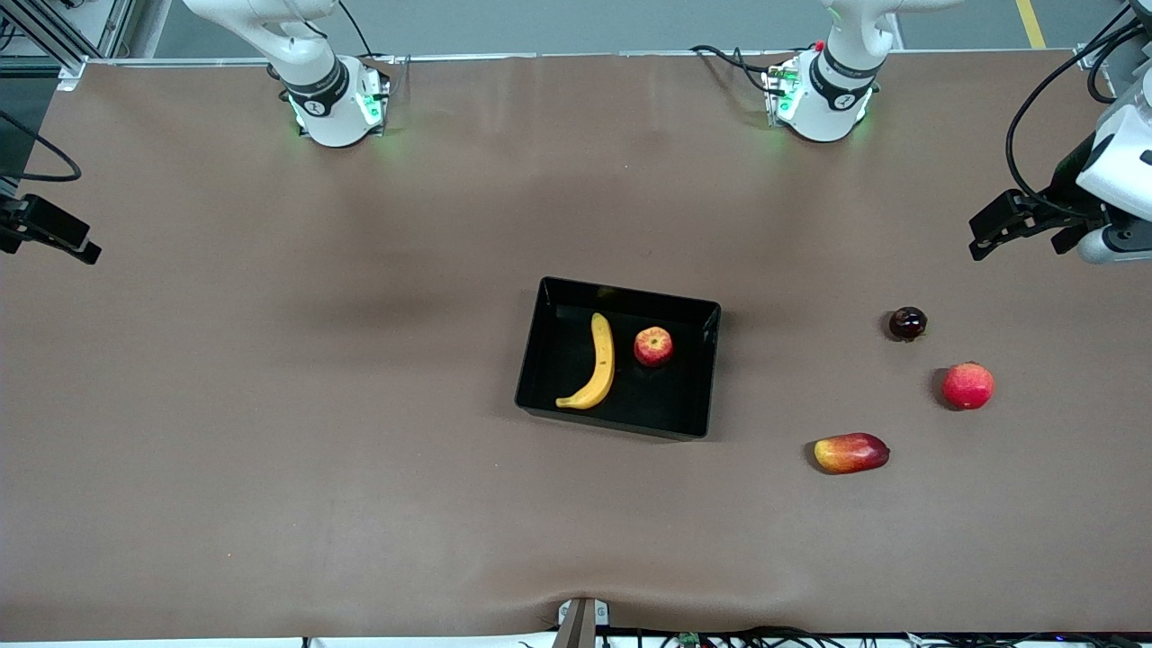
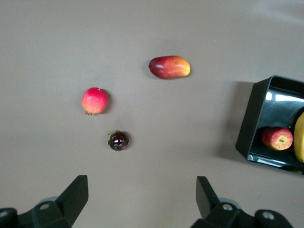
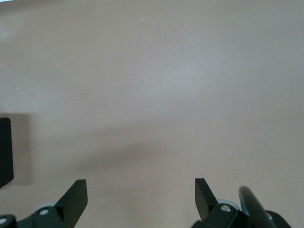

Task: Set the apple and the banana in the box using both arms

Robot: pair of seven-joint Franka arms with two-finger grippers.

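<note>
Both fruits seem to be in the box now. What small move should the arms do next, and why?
Probably none beyond holding back: the banana and the apple lie side by side in the box, apart from each other. The left gripper and the right gripper wait open and empty at the table's ends, so the task looks finished.

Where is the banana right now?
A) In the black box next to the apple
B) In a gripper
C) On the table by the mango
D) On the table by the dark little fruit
A: the banana lies inside the box beside the apple, and both grippers are open and away from it.
</note>
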